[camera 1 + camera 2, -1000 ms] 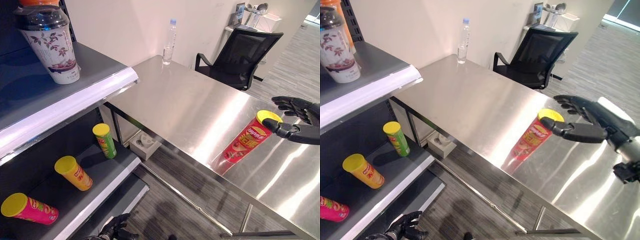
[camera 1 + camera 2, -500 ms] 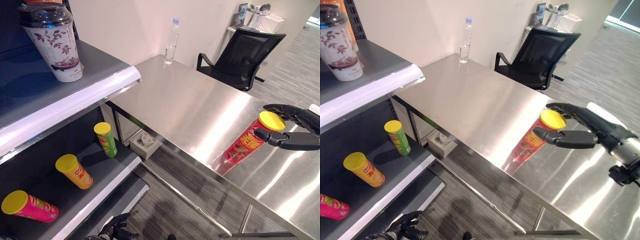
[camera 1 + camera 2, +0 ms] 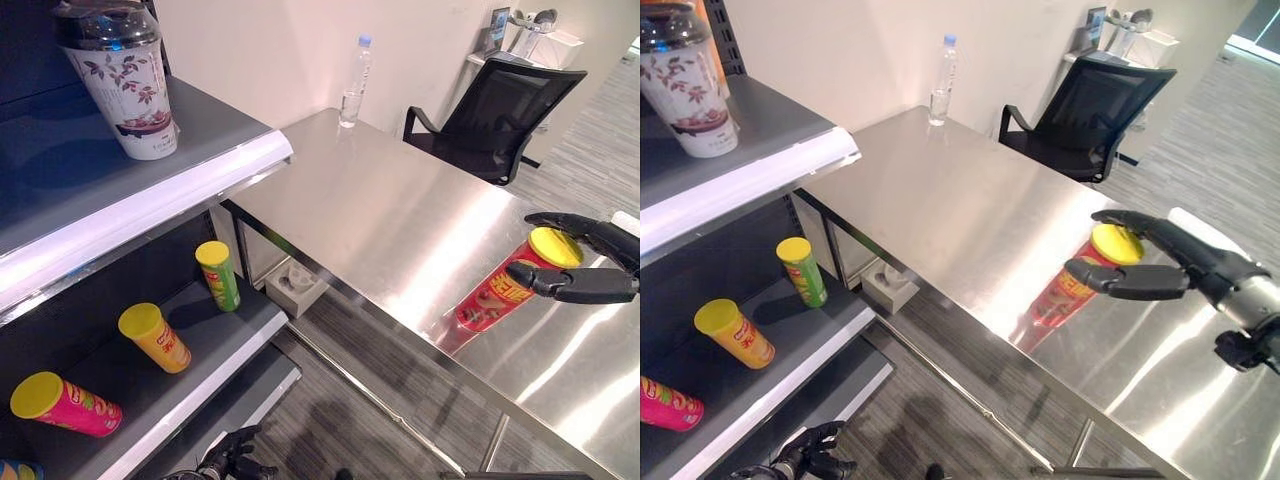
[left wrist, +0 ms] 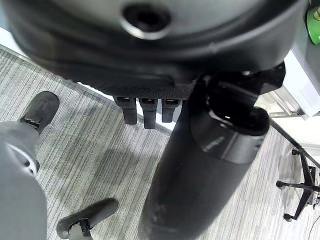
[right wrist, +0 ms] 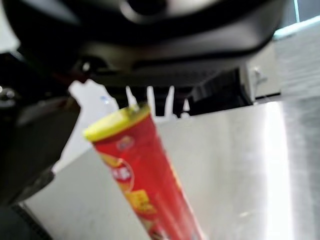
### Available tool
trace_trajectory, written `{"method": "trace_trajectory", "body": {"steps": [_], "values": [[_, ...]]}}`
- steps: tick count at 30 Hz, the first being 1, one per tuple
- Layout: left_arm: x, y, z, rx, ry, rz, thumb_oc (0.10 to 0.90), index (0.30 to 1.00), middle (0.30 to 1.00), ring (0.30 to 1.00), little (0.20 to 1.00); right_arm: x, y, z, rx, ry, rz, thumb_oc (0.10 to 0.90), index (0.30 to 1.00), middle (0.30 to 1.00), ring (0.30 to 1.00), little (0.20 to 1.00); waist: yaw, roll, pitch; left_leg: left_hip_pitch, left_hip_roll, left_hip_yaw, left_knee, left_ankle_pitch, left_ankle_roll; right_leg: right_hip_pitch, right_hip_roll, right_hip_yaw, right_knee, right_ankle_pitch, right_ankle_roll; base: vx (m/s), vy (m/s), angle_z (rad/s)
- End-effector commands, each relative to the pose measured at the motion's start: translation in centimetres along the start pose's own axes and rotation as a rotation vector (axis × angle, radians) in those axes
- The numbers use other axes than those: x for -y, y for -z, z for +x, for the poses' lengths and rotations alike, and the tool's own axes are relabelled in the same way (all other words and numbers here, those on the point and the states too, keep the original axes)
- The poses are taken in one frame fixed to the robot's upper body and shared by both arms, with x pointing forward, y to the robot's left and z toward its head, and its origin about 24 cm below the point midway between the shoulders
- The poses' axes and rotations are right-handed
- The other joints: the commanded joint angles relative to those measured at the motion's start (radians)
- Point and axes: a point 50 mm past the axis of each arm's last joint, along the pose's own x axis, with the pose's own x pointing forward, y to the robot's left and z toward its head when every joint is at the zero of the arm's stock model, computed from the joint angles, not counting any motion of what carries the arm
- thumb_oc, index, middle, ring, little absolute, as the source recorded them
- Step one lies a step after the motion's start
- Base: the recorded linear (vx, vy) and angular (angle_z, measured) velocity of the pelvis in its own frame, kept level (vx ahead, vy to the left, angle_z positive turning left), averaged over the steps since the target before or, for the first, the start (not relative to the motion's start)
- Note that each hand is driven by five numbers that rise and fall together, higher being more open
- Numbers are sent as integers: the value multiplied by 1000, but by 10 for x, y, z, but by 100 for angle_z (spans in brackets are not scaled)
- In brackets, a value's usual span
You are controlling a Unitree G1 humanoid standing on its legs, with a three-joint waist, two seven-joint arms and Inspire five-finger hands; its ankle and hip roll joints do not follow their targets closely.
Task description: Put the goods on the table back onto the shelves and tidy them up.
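A steel table (image 3: 400, 220) stands beside grey shelves (image 3: 130, 180). On the table, a red can (image 3: 1080, 285) stands between the open right hand's (image 3: 1200, 270) thumb and fingers. The left hand (image 3: 805, 462), fingers open, hangs low.

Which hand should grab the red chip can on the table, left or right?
Right. The right hand is already at the red chip can, its open fingers and thumb on either side of the yellow lid. The left hand hangs low in front of the shelves, far from the table.
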Motion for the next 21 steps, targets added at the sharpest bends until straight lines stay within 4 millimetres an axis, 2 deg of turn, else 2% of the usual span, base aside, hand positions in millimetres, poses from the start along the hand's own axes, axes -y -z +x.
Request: {"method": "trace_trajectory", "body": {"steps": [1, 8, 9, 10, 11, 12, 21], "values": [[-6, -52, 9, 198, -1, 49, 800, 900, 900, 900, 900, 54, -28, 2, 116, 253, -87, 800, 900, 900, 900, 900, 37, -27, 10, 48, 65, -41, 7, -26, -78, -4, -16, -107, 18, -76, 27, 7, 3, 4], [-8, -50, 9, 191, -10, 49, 800, 900, 900, 900, 900, 51, -26, 3, 102, 234, -86, 800, 900, 900, 900, 900, 42, -28, 14, 48, 62, -49, 6, -29, -77, 2, -18, -113, 18, -79, 25, 9, 7, 5], [-9, -49, 9, 190, -11, 48, 800, 900, 900, 900, 900, 50, -25, 3, 96, 225, -86, 678, 716, 716, 716, 716, 43, -28, 14, 48, 62, -49, 6, -29, -77, 3, -18, -114, 18, -79, 25, 5, 5, 3], [-9, -49, 9, 189, -13, 49, 800, 900, 900, 900, 900, 50, -25, 4, 94, 219, -85, 627, 641, 641, 641, 641, 43, -29, 15, 48, 62, -49, 6, -29, -77, 3, -18, -115, 18, -79, 25, 0, 1, 3], [-9, -49, 9, 186, -13, 48, 800, 900, 900, 900, 900, 49, -25, 4, 93, 211, -85, 489, 434, 434, 434, 434, 44, -30, 14, 48, 61, -49, 6, -29, -77, 3, -18, -116, 18, -79, 25, 0, 0, 0], [-9, -49, 9, 186, -13, 48, 800, 900, 900, 900, 900, 49, -25, 4, 93, 211, -84, 406, 309, 309, 309, 309, 43, -30, 14, 48, 61, -49, 6, -29, -77, 3, -18, -116, 18, -79, 25, 0, 0, 0], [-9, -50, 9, 190, -12, 37, 800, 900, 900, 900, 900, 45, -31, 4, 109, 135, -83, 400, 300, 300, 300, 300, 39, -36, 12, 53, 64, -48, 7, -26, -81, 8, -13, -118, 18, -82, 23, 0, 0, 0]]}}
